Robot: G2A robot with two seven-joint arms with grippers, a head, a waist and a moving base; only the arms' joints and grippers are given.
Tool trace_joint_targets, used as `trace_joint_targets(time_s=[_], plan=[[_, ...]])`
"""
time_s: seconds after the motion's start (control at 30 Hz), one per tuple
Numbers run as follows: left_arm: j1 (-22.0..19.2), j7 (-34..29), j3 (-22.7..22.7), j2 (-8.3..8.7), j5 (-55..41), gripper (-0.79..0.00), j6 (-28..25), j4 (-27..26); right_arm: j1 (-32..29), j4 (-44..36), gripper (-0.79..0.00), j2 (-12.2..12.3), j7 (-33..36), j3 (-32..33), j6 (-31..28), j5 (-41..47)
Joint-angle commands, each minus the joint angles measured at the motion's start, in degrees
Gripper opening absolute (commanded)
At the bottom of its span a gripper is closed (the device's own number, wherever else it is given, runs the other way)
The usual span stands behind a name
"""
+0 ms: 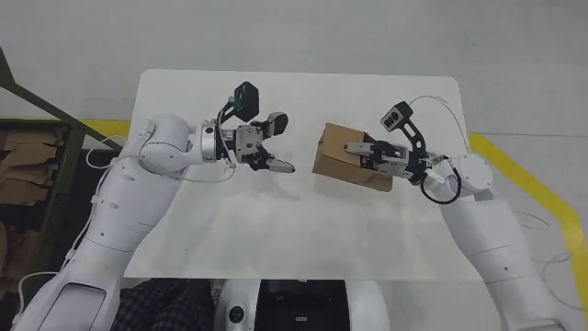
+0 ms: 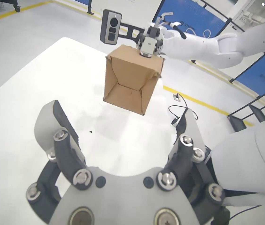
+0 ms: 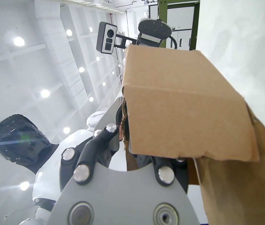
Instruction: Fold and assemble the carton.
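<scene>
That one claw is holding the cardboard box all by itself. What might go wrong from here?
1. The right gripper pinches the carton at one end only, seemingly clear of the table. The thin cardboard might bend there, or slip out.
2. The left gripper is open, empty and apart from the carton, facing its open end. If it comes in off-line, it might dent the cardboard rather than fold it.

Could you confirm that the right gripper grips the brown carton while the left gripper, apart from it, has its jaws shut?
Not quite: the left gripper has its jaws wide open, not shut, as the left wrist view shows. The rest holds: the right gripper grips the brown carton, and the left one is apart from it.
</scene>
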Motion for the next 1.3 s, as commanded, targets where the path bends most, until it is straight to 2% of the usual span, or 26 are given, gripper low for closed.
trace_joint_targets(time_s=[0.0,0.53,0.7,0.9,1.13,1.27], plan=[[-0.22,0.73,0.60,-0.04,1.45,0.000,-1.00,0.21,0.28,0.27,-0.785,-0.03,-0.69,-0.10,-0.50,-0.91],[-0.22,0.73,0.60,-0.04,1.45,0.000,-1.00,0.21,0.28,0.27,-0.785,-0.03,-0.69,-0.10,-0.50,-0.91],[0.59,2.85,0.41,0.02,7.28,0.000,3.69,-0.85,-0.12,-0.32,-0.785,-0.20,-1.92,-0.91,-0.45,-1.35],[-1.00,5.16,2.68,-0.11,9.33,0.000,-1.18,1.21,1.95,3.29,-0.785,-0.72,-0.58,-2.84,-1.86,-2.02],[-4.13,6.03,8.42,0.84,8.40,0.000,-1.18,0.80,4.87,8.44,-0.785,-1.34,2.50,-4.21,-4.56,-1.18],[-5.77,10.19,10.24,1.70,10.64,0.000,-1.18,0.80,6.03,10.20,-0.785,-1.73,4.38,-5.13,-5.76,-0.52]])
